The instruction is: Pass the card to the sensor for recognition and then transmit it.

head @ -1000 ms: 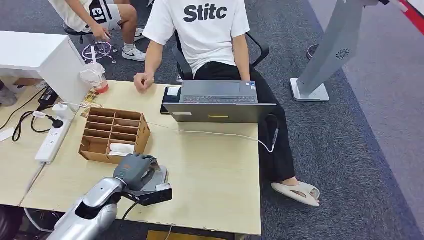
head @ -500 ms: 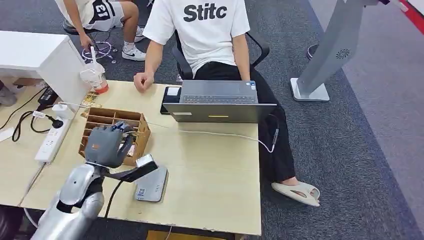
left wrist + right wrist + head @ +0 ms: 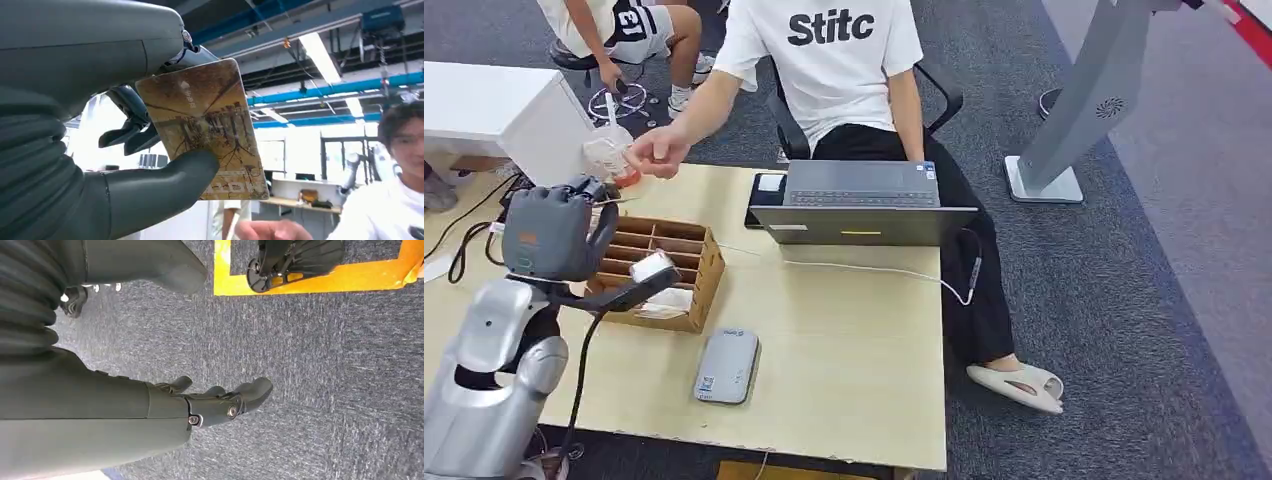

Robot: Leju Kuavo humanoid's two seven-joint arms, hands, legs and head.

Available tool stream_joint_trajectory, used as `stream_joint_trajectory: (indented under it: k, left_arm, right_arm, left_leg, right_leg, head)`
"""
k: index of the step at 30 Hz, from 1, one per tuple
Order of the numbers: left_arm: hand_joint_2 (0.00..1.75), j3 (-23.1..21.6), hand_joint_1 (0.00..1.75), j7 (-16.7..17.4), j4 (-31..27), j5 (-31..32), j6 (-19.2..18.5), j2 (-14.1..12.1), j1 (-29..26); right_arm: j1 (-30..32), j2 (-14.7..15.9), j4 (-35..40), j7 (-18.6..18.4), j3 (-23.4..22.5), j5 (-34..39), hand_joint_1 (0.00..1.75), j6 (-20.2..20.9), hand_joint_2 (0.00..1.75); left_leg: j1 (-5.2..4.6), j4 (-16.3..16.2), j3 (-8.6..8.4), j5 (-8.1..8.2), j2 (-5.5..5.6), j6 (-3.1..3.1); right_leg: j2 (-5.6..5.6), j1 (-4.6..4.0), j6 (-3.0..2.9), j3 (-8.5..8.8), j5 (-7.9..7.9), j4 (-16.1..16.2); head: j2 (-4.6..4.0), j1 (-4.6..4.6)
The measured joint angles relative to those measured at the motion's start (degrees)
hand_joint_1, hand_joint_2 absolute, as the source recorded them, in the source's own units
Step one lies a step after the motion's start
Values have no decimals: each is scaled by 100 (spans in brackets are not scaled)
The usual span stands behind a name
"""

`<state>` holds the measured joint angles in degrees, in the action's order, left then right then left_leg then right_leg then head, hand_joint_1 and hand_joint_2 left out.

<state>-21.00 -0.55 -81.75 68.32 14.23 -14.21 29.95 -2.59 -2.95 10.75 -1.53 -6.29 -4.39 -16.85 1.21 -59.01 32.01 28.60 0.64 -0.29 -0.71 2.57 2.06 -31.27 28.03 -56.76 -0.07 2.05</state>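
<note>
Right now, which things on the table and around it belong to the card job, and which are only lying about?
For the job:
- card, held by the left hand
- grey sensor on the table
- person's hand, reaching toward the robot

Lying about:
- wooden divider box
- laptop
- power strip
- plastic cup

the sensor (image 3: pixel 727 366) is lying on the desk (image 3: pixel 854 340) near its front edge, just in front of and to the right of the divided box (image 3: pixel 656 262), while the laptop (image 3: pixel 861 204) is sitting at the back edge with a phone (image 3: pixel 767 190) just to its left. a power strip (image 3: pixel 528 279) is lying left of the box, and a cup (image 3: pixel 611 157) is standing at the back left corner. the left hand (image 3: pixel 554 232) is hovering over the box's left end, gripping the card (image 3: pixel 210 125), and a person's hand (image 3: pixel 654 152) is reaching in just behind it, above the cup.
</note>
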Motion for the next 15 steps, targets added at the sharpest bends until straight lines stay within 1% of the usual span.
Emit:
stream_joint_trajectory:
  k: [1, 3, 5, 8, 10, 15]
  left_arm:
    - [175, 74, 175, 40, -2, -28, -35, -46, 63]
    - [175, 229, 175, 171, 7, -79, -228, -165, 230]
    - [175, 361, 175, 190, 86, -116, -295, -269, 481]
    - [175, 562, 175, 212, 335, -87, -308, -371, 823]
    - [175, 629, 175, 290, 587, 67, -302, -408, 1056]
    - [175, 723, 175, 347, 1141, 195, -170, -426, 1510]
  right_arm:
    - [1, 0, 0, 0, 0, -18, 0, -4, 175]
    - [0, 0, 0, 0, 0, -44, 0, -7, 175]
    - [-1, 0, 0, -18, -2, -90, 0, 2, 175]
    - [-2, 0, 0, -17, -2, -125, 0, 15, 175]
    - [-2, 0, 0, -17, -4, -164, 0, 31, 175]
    - [-8, 0, 0, -35, -4, -219, 0, 37, 175]
  left_leg:
    - [0, 0, 0, 0, 0, 0]
    - [1, 0, 0, 0, 0, 0]
    - [3, 0, 1, -1, 0, -1]
    - [3, 0, -1, -2, -2, -2]
    - [3, 0, 0, -5, 0, -5]
    - [2, 0, 1, -7, 1, -3]
  right_leg:
    - [0, 0, 0, -1, 0, 0]
    - [1, -1, 0, -3, 0, 0]
    - [2, -3, 0, -2, 0, 0]
    - [-2, -3, -3, -3, -2, -3]
    - [0, -3, -3, -3, -2, -2]
    - [0, -2, -2, -1, -3, -2]
  head:
    - [0, 0]
    - [0, -2]
    - [0, 0]
    - [0, -2]
    - [0, 2]
    - [0, 2]
